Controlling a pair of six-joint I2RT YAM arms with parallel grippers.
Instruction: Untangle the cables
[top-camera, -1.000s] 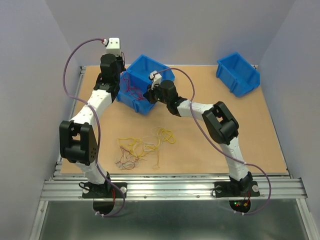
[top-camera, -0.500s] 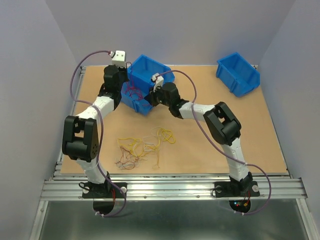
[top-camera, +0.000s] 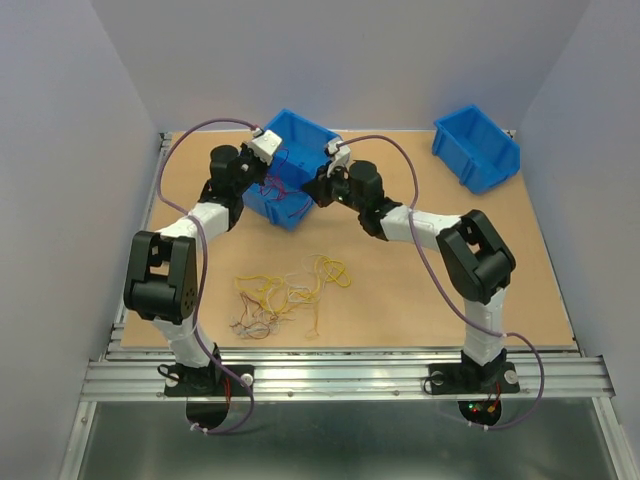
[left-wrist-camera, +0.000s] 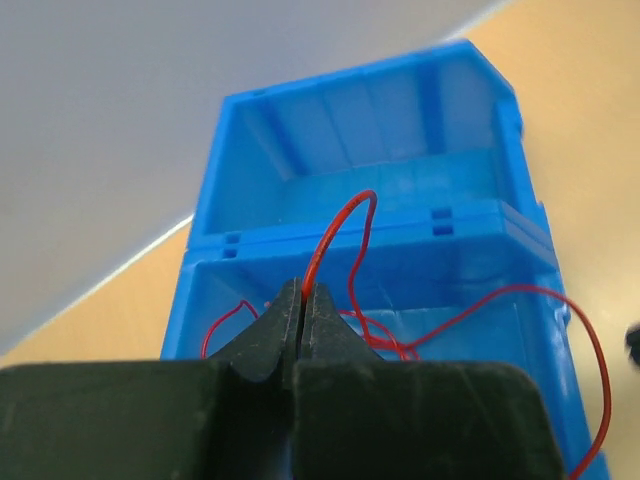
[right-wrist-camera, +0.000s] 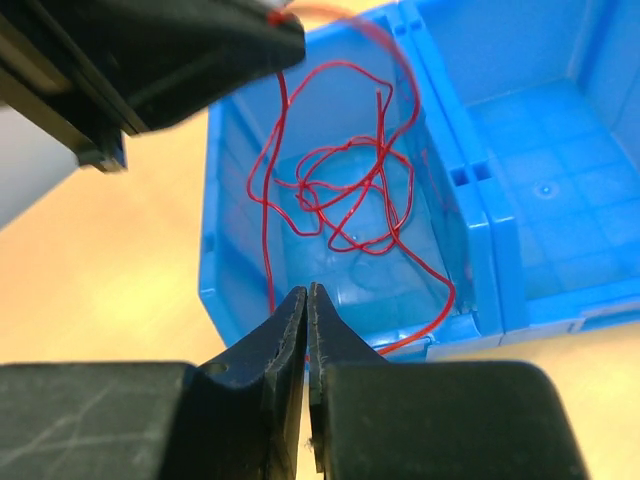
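Red cables (right-wrist-camera: 340, 180) lie looped in blue bin (right-wrist-camera: 228, 200) at 11 o'clock on table (top-camera: 450, 260). L gripper (left-wrist-camera: 303, 295) pinched tight on one red strand (left-wrist-camera: 330, 228), which arcs up from its tips. R gripper (right-wrist-camera: 306, 295) jaws pressed together at bin's near wall; can't tell if a wire's nipped. Yellow/red/white cables (top-camera: 285, 295) lie loose nr 7 o'clock.

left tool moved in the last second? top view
Yes. The left tool swung right, from beside the blue bin's left wall to over the bin, shut on a red cable.
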